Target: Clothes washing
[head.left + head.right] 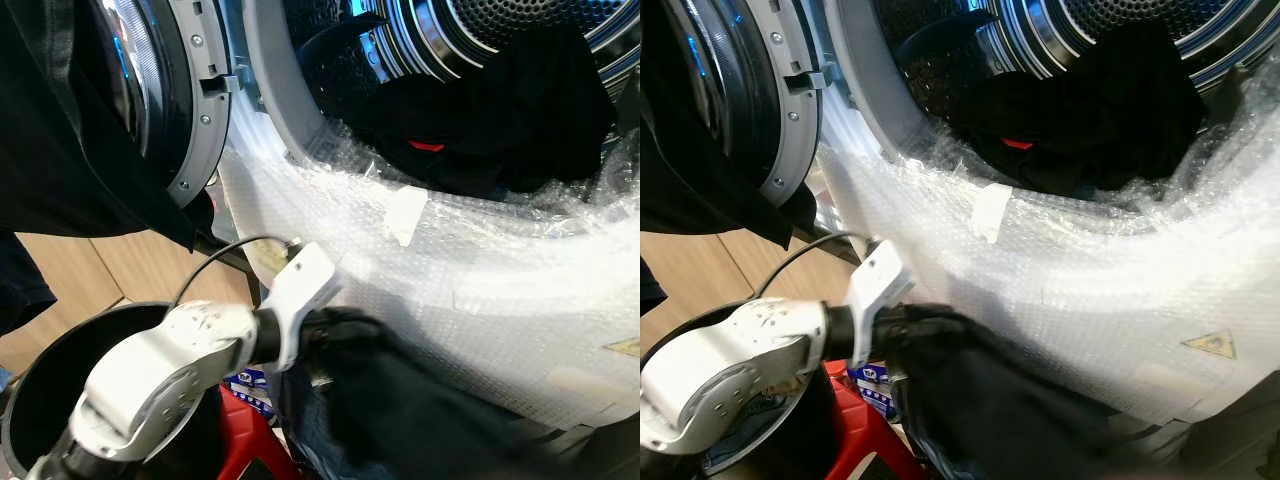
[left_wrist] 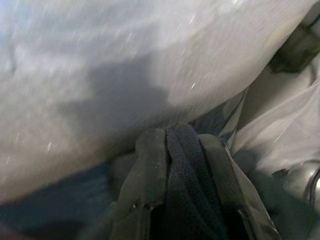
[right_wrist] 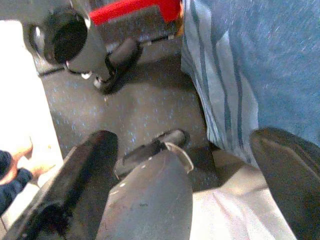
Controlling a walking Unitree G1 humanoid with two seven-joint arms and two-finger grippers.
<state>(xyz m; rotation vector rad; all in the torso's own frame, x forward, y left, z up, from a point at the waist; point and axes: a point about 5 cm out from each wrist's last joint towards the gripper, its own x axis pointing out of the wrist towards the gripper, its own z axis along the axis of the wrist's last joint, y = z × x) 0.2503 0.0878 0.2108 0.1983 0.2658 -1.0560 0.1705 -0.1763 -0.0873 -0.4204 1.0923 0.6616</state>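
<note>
Left gripper pinching dark garment low and near, below washing machine drum opening already holding black clothes. Soft, limp, light; best gripped at bunched fold. Right gripper spread, idle.

Left gripper fingers buried in dark garment (hidden), washer drum cropped, wrist views blurred.
</note>
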